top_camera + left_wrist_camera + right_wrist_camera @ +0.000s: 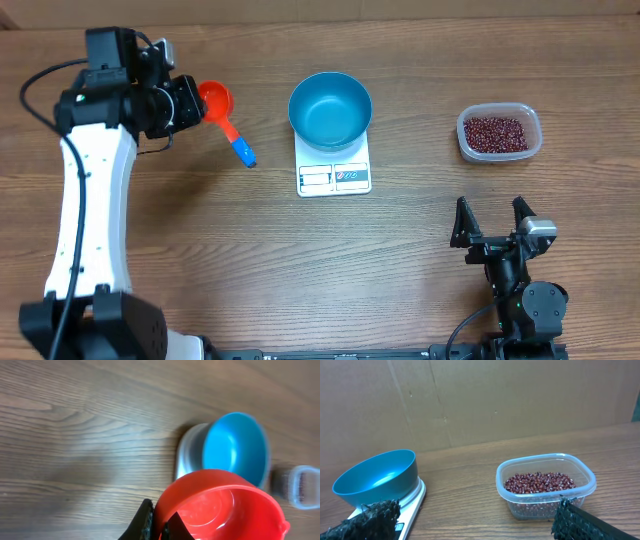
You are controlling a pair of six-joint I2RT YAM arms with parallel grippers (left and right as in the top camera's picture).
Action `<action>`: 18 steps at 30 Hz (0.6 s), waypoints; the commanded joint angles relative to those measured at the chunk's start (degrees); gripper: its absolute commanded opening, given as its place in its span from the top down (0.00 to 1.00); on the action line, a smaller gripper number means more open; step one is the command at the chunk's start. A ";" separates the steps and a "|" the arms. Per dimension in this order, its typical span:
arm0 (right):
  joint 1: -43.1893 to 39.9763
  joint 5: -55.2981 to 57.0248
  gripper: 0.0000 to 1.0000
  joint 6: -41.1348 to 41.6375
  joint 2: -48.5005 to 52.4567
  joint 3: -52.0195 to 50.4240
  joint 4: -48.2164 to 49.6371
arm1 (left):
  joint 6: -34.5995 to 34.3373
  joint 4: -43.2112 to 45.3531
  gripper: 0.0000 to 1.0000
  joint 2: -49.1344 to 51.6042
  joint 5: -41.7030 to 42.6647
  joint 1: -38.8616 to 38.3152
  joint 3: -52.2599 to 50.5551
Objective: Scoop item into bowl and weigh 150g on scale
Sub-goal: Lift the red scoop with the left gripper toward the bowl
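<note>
The blue bowl [330, 110] stands empty on the white scale [334, 177] at mid-table. Dark red-brown beans [497, 131] fill a clear tub [467, 140] at the right. My left gripper [190, 100] is shut on the rim of a red scoop [215, 100] with a blue handle tip [243, 152], left of the bowl. The left wrist view shows the scoop [225, 505] empty, its rim pinched by the gripper [160, 522], with the bowl [235, 447] beyond. My right gripper [492, 215] stands open near the front, facing the beans [540, 482] and the bowl [377, 477].
A cardboard wall [480, 400] rises behind the table's far edge. The left arm's white link [90, 200] stretches along the left side. Bare wood lies between the scale [412, 502] and the tub [520, 505].
</note>
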 commanded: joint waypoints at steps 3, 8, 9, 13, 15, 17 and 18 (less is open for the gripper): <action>0.31 0.11 0.00 0.22 -0.57 -0.61 0.39 | -2.12 -0.33 0.96 -2.03 2.32 -1.42 0.76; 0.31 0.11 0.00 0.22 -0.57 -0.61 0.39 | -2.12 -0.39 0.96 -2.01 2.34 -2.25 0.74; 0.31 0.11 0.00 0.22 -0.57 -0.61 0.39 | -2.12 -0.31 0.96 -2.01 2.32 -2.34 0.74; 0.31 0.11 0.00 0.22 -0.57 -0.61 0.39 | -2.08 -0.50 0.96 -2.01 2.32 -2.36 0.74; 0.31 0.11 0.00 0.22 -0.57 -0.61 0.39 | -2.08 -0.81 0.96 -2.01 2.32 -2.34 0.74; 0.31 0.11 0.00 0.22 -0.57 -0.61 0.39 | -2.08 -0.90 0.96 -2.01 2.27 -2.34 0.74; 0.31 0.11 0.00 0.22 -0.57 -0.61 0.39 | -2.08 -0.87 0.96 -2.01 2.27 -2.36 0.74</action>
